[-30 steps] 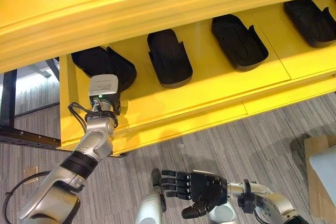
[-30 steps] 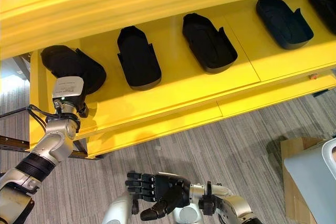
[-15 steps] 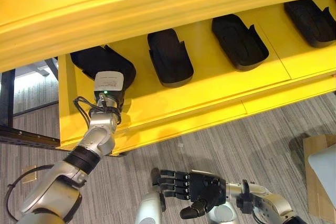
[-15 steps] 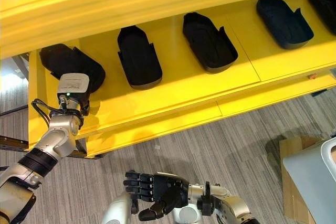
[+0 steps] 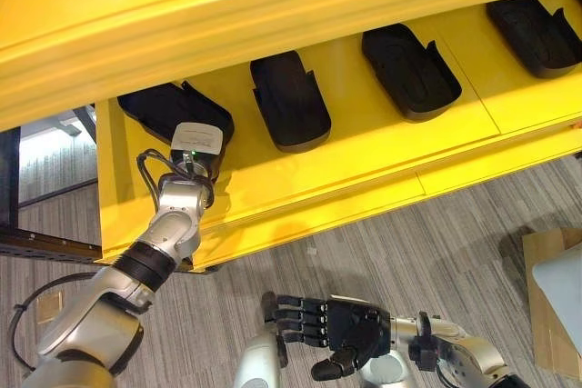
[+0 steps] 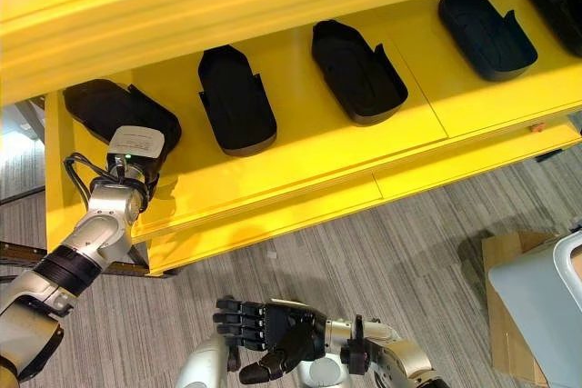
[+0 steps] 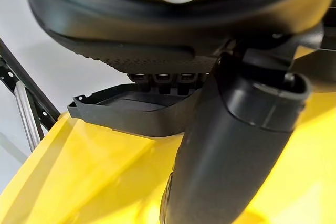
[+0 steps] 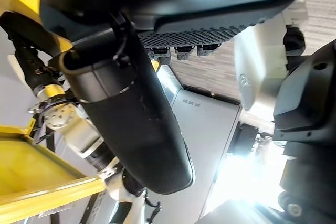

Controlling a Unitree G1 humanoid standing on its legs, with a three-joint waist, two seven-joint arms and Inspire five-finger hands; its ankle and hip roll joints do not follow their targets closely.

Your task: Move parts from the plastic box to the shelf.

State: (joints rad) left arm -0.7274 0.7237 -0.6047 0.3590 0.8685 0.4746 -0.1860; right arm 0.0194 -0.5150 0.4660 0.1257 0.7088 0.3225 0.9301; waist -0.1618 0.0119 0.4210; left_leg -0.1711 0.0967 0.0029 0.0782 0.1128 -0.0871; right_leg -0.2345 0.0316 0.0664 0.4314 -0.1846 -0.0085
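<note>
While the left hand (image 5: 195, 147) reaches over the leftmost black moulded part (image 5: 159, 106) on the yellow shelf (image 5: 364, 161), its grip unreadable, the right hand (image 5: 336, 329) hangs relaxed, empty.

Black parts (image 5: 289, 100) on yellow shelf (image 5: 364, 165), grey-striped floor (image 5: 436, 252).

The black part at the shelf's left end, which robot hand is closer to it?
Left. The left hand is right at the black part on the shelf; the right hand hangs low over the floor.
</note>
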